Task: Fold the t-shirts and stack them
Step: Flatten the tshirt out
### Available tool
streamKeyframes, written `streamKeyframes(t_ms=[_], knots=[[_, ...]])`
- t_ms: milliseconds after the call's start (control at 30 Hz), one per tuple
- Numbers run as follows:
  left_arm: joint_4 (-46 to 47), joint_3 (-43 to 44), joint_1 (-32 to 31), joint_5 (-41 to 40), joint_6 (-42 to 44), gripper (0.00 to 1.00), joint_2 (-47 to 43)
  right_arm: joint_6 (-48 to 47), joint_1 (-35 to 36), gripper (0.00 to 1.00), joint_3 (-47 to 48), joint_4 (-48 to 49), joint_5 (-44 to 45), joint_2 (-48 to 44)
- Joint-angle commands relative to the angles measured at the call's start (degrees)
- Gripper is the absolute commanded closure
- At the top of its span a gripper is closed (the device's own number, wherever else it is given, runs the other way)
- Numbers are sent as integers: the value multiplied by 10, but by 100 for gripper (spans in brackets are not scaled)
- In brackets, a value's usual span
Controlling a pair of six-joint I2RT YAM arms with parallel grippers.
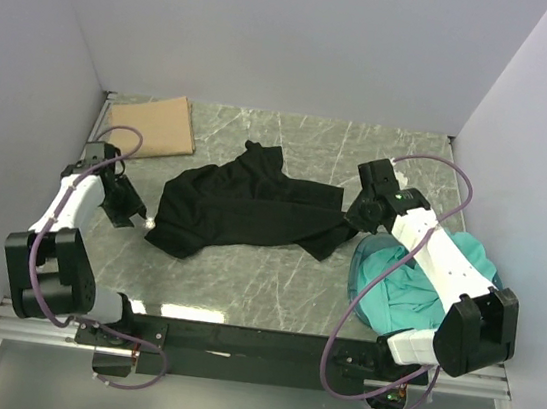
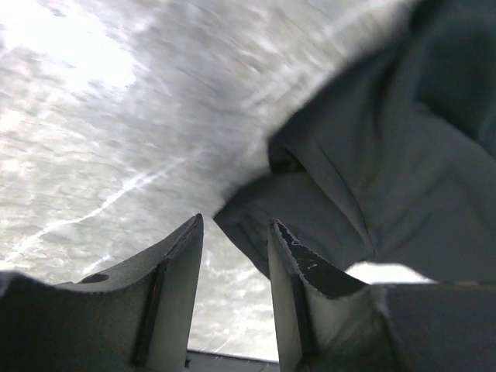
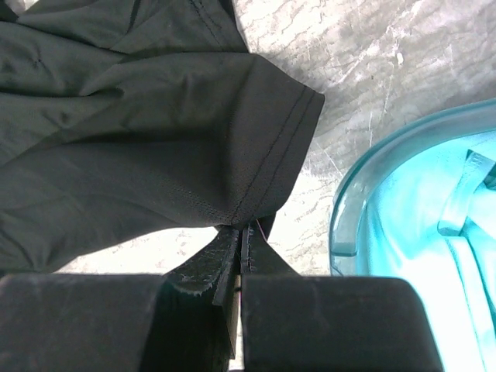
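Observation:
A black t-shirt (image 1: 242, 211) lies crumpled and spread across the middle of the marble table. My right gripper (image 1: 355, 218) is at its right end, shut on the stitched sleeve hem (image 3: 267, 174); the cloth is pinched between its fingertips (image 3: 244, 227). My left gripper (image 1: 143, 216) is just off the shirt's left edge, open, with bare table showing between its fingers (image 2: 235, 222). The black cloth (image 2: 372, 170) lies just ahead of it and to the right, not between the jaws. A folded tan-brown t-shirt (image 1: 153, 126) lies flat at the back left. Teal t-shirts (image 1: 414, 289) are bunched in the tub.
The round translucent blue tub (image 3: 350, 205) stands at the right, close beside my right gripper and partly under the right arm. White walls close the table on the left, back and right. A black rail (image 1: 236, 339) runs along the near edge.

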Motion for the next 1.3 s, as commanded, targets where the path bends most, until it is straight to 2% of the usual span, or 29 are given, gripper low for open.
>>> streamKeyframes(t_ms=[0, 267, 600, 1267], knots=[[35, -15, 17, -1, -33, 56, 15, 9, 3, 100, -8, 22, 6, -3], [79, -43, 31, 24, -50, 58, 58, 9, 3, 100, -17, 29, 8, -6], [103, -68, 30, 59, -48, 59, 67, 9, 3, 100, -11, 36, 1, 7], [50, -77, 30, 91, -45, 59, 33, 7, 3, 100, 12, 22, -1, 20]])
